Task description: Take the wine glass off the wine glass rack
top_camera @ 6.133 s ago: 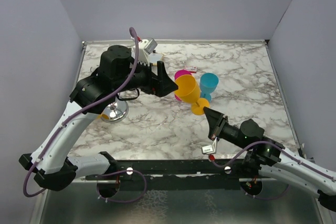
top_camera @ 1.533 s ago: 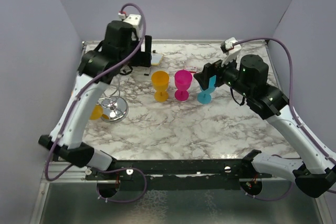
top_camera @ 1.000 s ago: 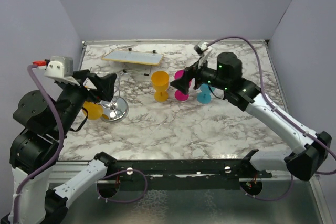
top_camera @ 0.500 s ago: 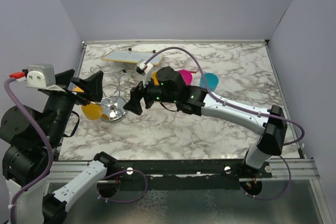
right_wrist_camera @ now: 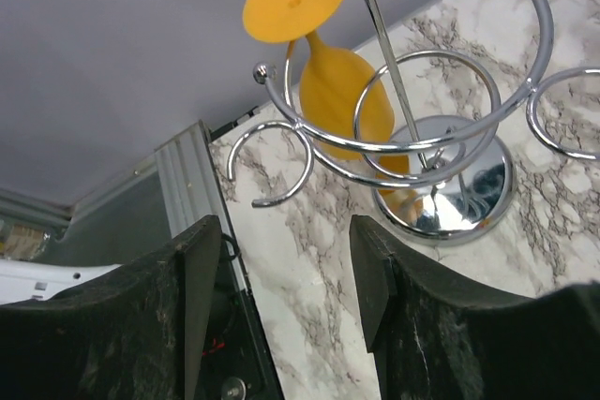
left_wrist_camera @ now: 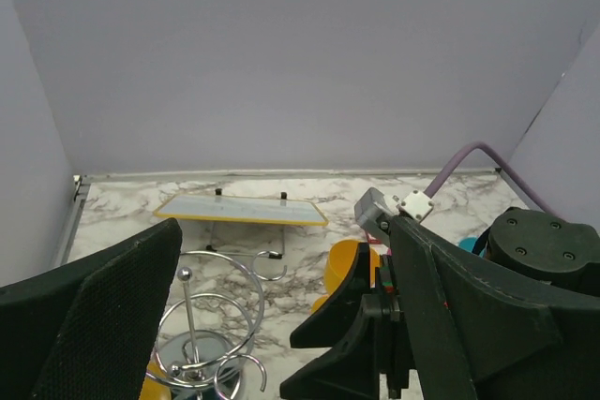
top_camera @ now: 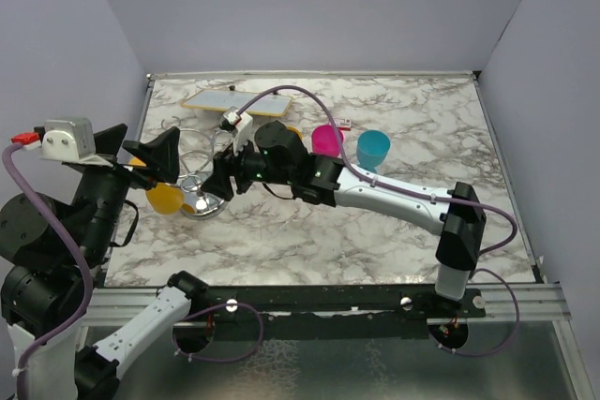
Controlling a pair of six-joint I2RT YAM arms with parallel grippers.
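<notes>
Seen from my remote desk: the orange plastic wine glass hangs upside down from a wire loop of the chrome rack near the table's left edge, flat round foot up, bowl down, its long axis near upright. The rack's domed base gleams like a mirror on the marble-patterned table. My right gripper faces the rack, jaws apart, gripping nothing. My left gripper hangs raised, jaws wide apart. A pink glass and a blue glass stand close together to the right
</notes>
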